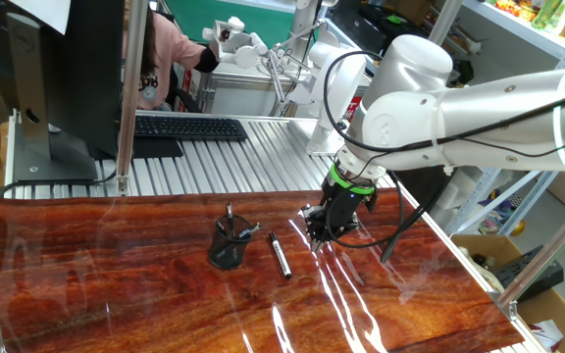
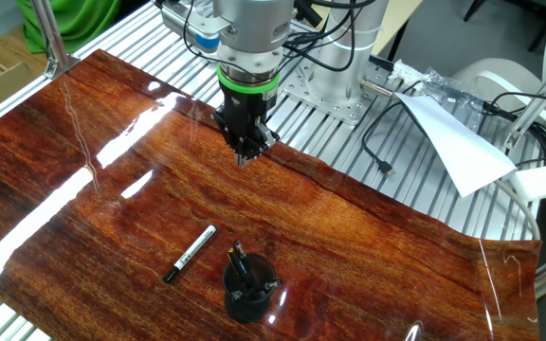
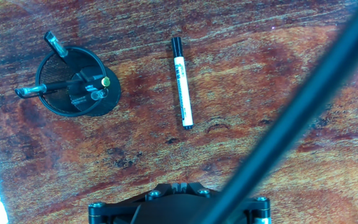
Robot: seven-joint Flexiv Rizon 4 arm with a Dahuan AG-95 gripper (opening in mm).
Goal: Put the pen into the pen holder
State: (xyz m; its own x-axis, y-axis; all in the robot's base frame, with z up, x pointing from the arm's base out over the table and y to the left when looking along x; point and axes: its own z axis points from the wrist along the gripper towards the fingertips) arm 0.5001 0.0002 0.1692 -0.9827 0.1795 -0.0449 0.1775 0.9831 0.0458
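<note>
Pen (image 3: 182,82) lies flat on the bare wood of the worktop (image 2: 368,237), untouched, its black cap end and white printed barrel both fully exposed; nothing leans on it or covers it. It sits just beside the pen holder (image 3: 78,82), not touching, and in the hand view its long axis runs roughly parallel to the holder's near side, which leaves free wood on both long flanks for fingers to straddle. The holder stands upright, well in from the worktop's edges, and already carries two or three shorter dark pens that lean against its rim, so the free part of the opening is reduced. Gripper (image 2: 245,152) hangs above the wood nearer the edge that borders the ribbed metal bench (image 2: 349,133), well apart from both pen and holder, pointing straight down. Fingers are together with nothing between them, so no grasp has begun. Judgement: this looks like a waiting pose held clear so the hand camera sees pen and holder together; the task is at its start. Next move likely needs the fingers parted, then a descent across the barrel near its middle. Risk: a round barrel may roll on this glossy surface, and the leaning pens could block insertion.
</note>
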